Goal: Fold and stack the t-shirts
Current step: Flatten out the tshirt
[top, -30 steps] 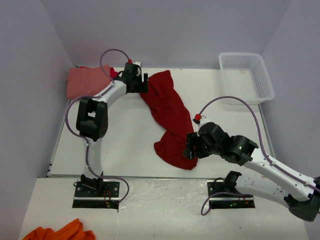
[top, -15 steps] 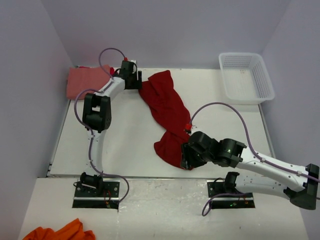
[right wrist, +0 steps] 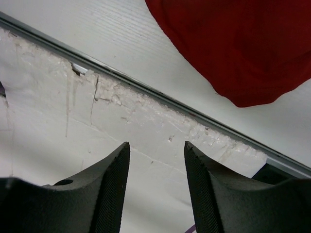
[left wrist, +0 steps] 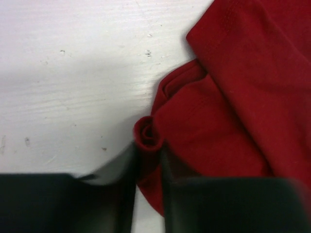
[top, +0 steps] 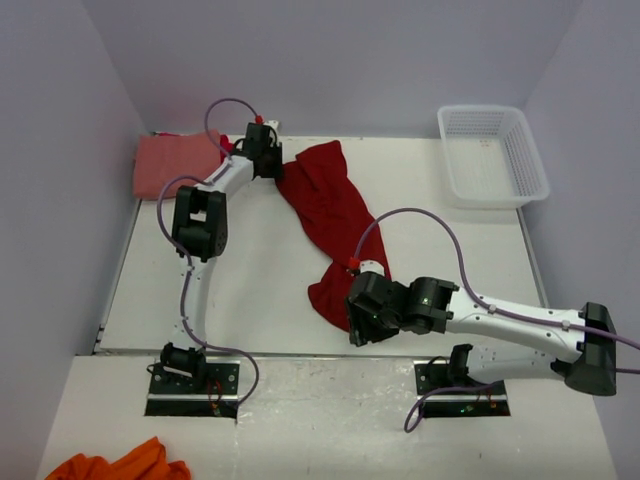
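The white surface [top: 250,270] stands between lilac walls [top: 330,60]. The left end effector [left wrist: 148,151] pinches the dark red t-shirt [top: 330,215]. The right end effector [right wrist: 156,160] is open and empty.

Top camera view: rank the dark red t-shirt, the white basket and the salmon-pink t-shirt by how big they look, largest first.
1. dark red t-shirt, clearly the largest.
2. white basket.
3. salmon-pink t-shirt, smallest as seen, though the left arm hides part of it.

A robotics lab cell: plain lilac walls [top: 330,60] enclose a white table [top: 260,260] with two arms [top: 195,225] bolted on
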Robot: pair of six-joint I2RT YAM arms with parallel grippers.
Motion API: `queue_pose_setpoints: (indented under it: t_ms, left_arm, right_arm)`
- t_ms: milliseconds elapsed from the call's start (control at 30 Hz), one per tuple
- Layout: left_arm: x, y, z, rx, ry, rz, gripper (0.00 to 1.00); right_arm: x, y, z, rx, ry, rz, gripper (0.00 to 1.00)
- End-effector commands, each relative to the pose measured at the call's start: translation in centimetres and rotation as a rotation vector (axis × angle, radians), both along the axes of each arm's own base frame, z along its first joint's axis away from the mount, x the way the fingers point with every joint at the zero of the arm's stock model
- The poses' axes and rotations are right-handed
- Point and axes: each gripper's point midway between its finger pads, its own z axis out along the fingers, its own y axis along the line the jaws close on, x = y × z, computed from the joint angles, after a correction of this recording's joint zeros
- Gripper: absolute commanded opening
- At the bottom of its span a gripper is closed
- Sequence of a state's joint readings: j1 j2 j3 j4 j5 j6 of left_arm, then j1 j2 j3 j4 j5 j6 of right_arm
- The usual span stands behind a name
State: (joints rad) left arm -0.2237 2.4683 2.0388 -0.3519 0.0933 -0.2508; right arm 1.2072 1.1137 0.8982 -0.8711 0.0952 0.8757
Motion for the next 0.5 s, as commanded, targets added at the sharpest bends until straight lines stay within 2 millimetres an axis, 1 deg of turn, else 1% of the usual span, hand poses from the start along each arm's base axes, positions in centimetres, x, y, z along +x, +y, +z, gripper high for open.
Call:
queue_pose_setpoints:
  t_ms: [0, 33, 67, 100, 133, 167, 200, 300, 333, 367, 400, 433, 467]
  left_arm:
    - [1.1, -0.6, 0.7, -0.028, -0.042, -0.025, 0.02]
    - [1.0, -0.6, 0.7, -0.028, -0.042, -0.024, 0.0]
    - [0.5, -0.5, 0.2, -0.023, -0.028, -0.024, 0.0]
    - [0.6, -0.2, 1.3, -0.018, -0.05, -0.014, 0.0]
    - [0.5, 0.2, 1.7, -0.01, -0.058, -0.006, 0.0]
    - [0.1, 0.7, 1.4, 0.001, -0.047, 0.006, 0.0]
    - [0.0, 0.8, 2.6, -0.003, -0.064, 0.01, 0.0]
    - [-0.7, 2.1, 4.2, 0.011, -0.076, 0.04, 0.0]
    - [-1.0, 2.5, 4.2, 0.014, -0.07, 0.047, 0.0]
    - [-1.2, 2.9, 4.7, 0.02, -0.074, 0.057, 0.0]
    - [-1.3, 3.1, 5.9, 0.023, -0.089, 0.063, 0.0]
    - [-1.6, 3.5, 5.9, 0.027, -0.084, 0.07, 0.0]
    - [-1.7, 3.7, 6.9, 0.026, -0.101, 0.075, 0.0]
  right_arm:
    - [0.5, 1.5, 0.9, 0.023, -0.016, -0.044, 0.5]
    - [0.4, 1.5, 0.5, 0.004, -0.012, -0.046, 0.48]
    - [0.5, 1.5, 0.3, -0.011, -0.013, -0.054, 0.47]
    - [0.7, 1.6, 0.2, -0.019, -0.02, -0.069, 0.46]
    - [0.6, 1.7, 0.0, -0.03, -0.022, -0.069, 0.46]
    - [0.6, 1.6, -0.7, -0.064, -0.017, -0.082, 0.47]
    - [0.7, 1.5, -1.2, -0.082, -0.015, -0.104, 0.6]
    - [0.4, 1.9, -3.0, -0.123, 0.01, -0.097, 0.78]
    - [0.4, 1.9, -3.4, -0.136, 0.014, -0.096, 0.8]
    - [0.4, 1.8, -3.8, -0.155, 0.013, -0.103, 0.82]
    - [0.5, 1.5, -4.5, -0.185, 0.018, -0.123, 0.85]
    - [0.8, 1.1, -4.8, -0.207, 0.006, -0.14, 0.86]
    - [0.9, 0.9, -5.0, -0.217, 0.0, -0.153, 0.87]
